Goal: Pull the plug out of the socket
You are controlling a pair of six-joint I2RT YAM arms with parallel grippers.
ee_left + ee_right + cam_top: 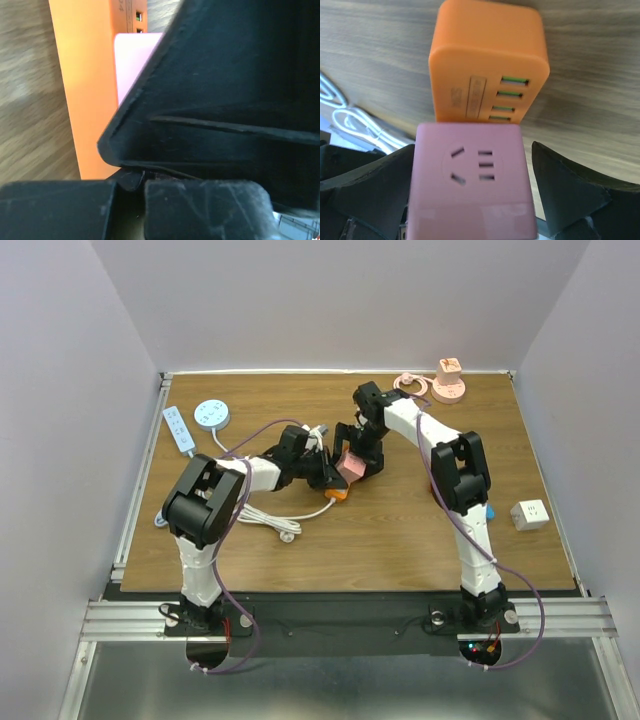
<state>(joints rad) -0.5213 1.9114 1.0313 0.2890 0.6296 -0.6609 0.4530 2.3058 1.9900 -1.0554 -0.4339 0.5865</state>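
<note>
An orange socket block (337,494) with USB slots lies mid-table, and a pink cube plug (351,468) is joined to its right side. In the right wrist view the pink plug (470,185) sits between my open right gripper (474,150); the left finger is against it and the right finger stands clear. The orange socket (487,60) is just beyond. My left gripper (326,476) is shut and rests at the socket's left end. In the left wrist view the shut left gripper (131,187) lies beside the orange socket (82,100), with the pink plug (135,60) mostly hidden by a black finger (225,100).
A white cable (270,520) loops under the left arm. A white power strip (179,428) and a round white socket (211,414) lie at the back left. A pink round socket stack (448,382) stands at the back right, and a white cube (529,514) near the right edge.
</note>
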